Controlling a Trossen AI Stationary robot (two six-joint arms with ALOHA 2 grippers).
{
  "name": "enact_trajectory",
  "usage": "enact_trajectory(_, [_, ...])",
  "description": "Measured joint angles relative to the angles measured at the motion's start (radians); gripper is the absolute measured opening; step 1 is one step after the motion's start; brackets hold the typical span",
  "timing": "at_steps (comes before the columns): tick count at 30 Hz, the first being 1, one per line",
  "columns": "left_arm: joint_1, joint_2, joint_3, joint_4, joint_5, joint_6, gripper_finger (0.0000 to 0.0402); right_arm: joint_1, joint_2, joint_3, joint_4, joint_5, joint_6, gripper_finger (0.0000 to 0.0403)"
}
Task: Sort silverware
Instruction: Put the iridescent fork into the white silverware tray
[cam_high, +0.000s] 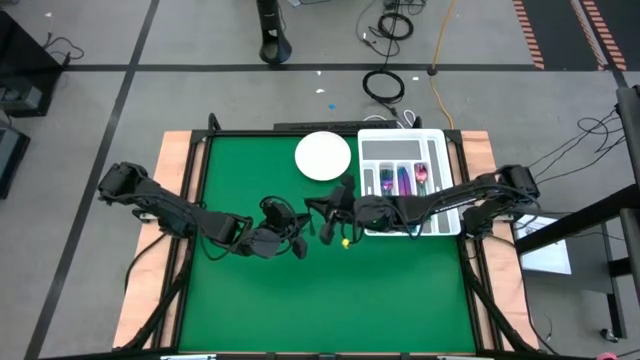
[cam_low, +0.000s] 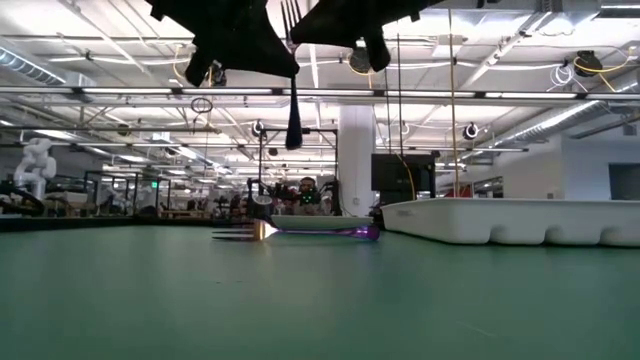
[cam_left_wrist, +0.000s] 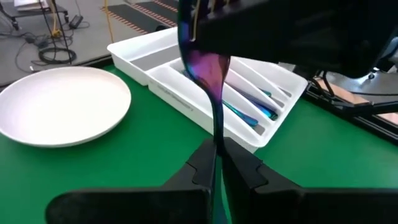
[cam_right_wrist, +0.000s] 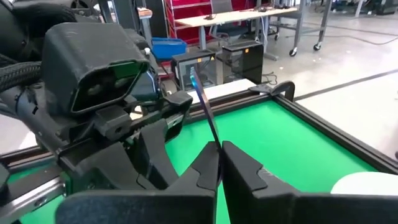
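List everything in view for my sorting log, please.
Table: one, green top, under everything.
Plate: one, white, round, at the table's far side, left of the tray.
Tray: one, white, slotted, at the far right of the table.
Silverware in the tray: several pieces, iridescent purple-pink-teal, lying in the slots; exact count unclear.
Fork on the table: one, shiny with a purple handle, lying flat near the table's middle.
Held piece: one, iridescent purple, in the air above the table's middle, gripped near its middle by both grippers.
Left gripper: dark, shut on the held piece.
Right gripper: dark, shut on the same piece, facing the left one.
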Motion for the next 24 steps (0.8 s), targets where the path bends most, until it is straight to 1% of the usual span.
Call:
enact_trajectory(2, [-0.002,-0.003,0.001,0.001,0.0,0.012,0.0029,0.0,-0.016,0.0,-0.022,-0.003,0.008,0.0001])
enact_trajectory(4, [-0.004,-0.015,0.001,-0.011,0.0,0.03,0.0049,0.0,-0.034,0.0,-0.053,0.005,0.007,0.0001])
enact_trajectory(11, [-0.004,-0.108,0.0,-0.141,-0.034,0.026,0.0149,-0.004,-0.095,0.0,-0.161,0.015,0.009,0.0])
enact_trajectory(15, [-0.03,-0.175,0.0,-0.232,-0.034,0.022,0.0188,-0.039,-0.164,0.0,-0.305,-0.004,0.073,0.0])
enact_trajectory(16, [-0.042,-0.189,0.0,-0.257,-0.034,0.015,0.0194,-0.057,-0.19,-0.001,-0.349,-0.028,0.097,0.0])
enact_trajectory(18, [-0.071,-0.204,0.0,-0.294,-0.038,-0.004,0.0201,-0.098,-0.244,-0.001,-0.43,-0.109,0.146,0.0])
enact_trajectory(22, [-0.139,-0.205,-0.003,-0.318,-0.068,-0.025,0.0203,-0.208,-0.354,-0.001,-0.589,-0.303,0.235,0.0])
enact_trajectory(24, [-0.17,-0.205,-0.015,-0.316,-0.082,-0.057,0.0203,-0.27,-0.398,-0.001,-0.682,-0.37,0.268,0.0])
